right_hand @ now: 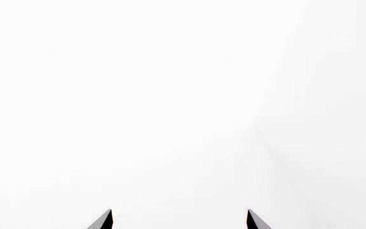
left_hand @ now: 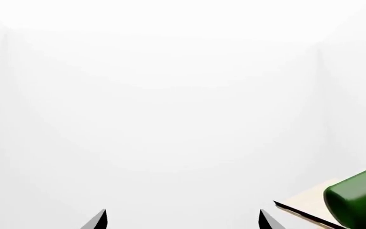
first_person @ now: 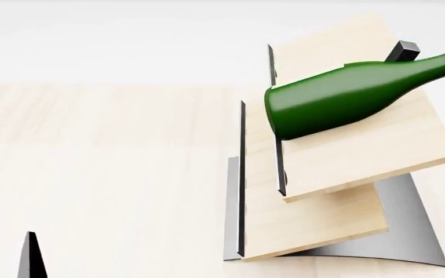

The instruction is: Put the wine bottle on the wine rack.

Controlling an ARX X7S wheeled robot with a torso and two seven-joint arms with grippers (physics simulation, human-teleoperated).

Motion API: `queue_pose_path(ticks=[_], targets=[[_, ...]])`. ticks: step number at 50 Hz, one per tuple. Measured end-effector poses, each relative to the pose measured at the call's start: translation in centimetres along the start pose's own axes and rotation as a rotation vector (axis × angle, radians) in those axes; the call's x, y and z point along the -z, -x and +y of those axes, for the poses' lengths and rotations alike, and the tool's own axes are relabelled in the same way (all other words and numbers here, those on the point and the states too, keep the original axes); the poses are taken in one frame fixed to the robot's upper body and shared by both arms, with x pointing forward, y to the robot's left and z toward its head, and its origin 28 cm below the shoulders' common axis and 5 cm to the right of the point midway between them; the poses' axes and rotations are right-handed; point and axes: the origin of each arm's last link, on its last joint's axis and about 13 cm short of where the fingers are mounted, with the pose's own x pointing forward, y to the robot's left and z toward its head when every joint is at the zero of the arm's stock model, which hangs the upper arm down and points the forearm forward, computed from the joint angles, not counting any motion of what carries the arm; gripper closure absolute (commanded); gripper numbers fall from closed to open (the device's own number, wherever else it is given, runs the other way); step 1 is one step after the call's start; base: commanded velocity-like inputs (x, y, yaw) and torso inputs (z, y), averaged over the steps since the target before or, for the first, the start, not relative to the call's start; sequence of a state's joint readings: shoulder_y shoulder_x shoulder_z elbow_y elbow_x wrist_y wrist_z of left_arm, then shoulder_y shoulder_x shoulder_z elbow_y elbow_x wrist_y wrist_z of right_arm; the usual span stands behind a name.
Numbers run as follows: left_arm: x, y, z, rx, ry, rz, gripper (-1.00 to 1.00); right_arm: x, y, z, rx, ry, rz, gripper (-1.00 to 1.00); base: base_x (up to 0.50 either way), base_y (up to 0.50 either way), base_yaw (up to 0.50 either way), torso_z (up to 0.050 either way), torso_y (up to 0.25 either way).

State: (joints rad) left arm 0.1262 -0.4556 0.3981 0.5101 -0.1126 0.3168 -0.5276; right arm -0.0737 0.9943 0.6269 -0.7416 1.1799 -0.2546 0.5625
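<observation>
The dark green wine bottle point(first_person: 338, 98) lies on its side on the upper board of the wine rack point(first_person: 361, 156), base toward the left, neck running off the right edge past the black peg point(first_person: 402, 51). No gripper touches it. Its base also shows in the left wrist view point(left_hand: 360, 196), resting on a board of the rack point(left_hand: 307, 199). My left gripper point(left_hand: 182, 220) is open and empty, well apart from the bottle; one fingertip point(first_person: 30, 255) shows low in the head view. My right gripper point(right_hand: 179, 220) is open and empty, facing only white background.
The rack stands on a light-wood tabletop point(first_person: 99, 162), with its grey metal base point(first_person: 408, 226) at the right. A white wall lies behind the table.
</observation>
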Motion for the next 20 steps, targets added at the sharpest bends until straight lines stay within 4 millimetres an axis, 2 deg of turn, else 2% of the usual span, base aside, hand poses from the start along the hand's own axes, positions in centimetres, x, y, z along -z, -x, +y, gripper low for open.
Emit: queue_pose_path(ticks=[20], targets=[[0.0,0.0,0.0,0.002,0.001,0.0,-1.0,-6.7,2.3,1.2,-0.054,-0.124,-0.248,-1.0,0.0,0.0,0.0,0.0,0.0]])
